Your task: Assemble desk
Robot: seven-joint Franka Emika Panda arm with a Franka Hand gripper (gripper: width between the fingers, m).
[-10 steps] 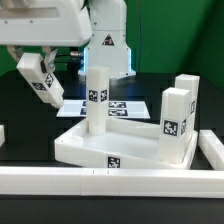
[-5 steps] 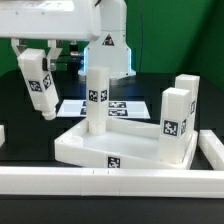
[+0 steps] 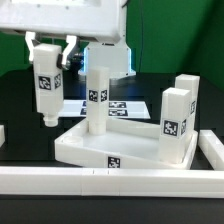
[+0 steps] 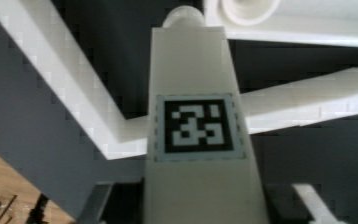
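Tool (image 3: 46, 50) grasping upright leg (image 3: 46, 88), above slab (image 3: 110, 146), standing legs (image 3: 97, 100) beside

One slab (image 3: 110, 150) lies on the surface, and four legs are in view: one upright on it (image 3: 96, 98), two at its corner (image 3: 177, 122), one held aloft (image 3: 46, 88) (each tagged).

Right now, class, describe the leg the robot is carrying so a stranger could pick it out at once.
Find the big white slab in the middle. Above its corner on the exterior view's left, a white tagged leg hangs upright in the pincer. Unlike the other legs, which stand on the slab, it hangs in the air.
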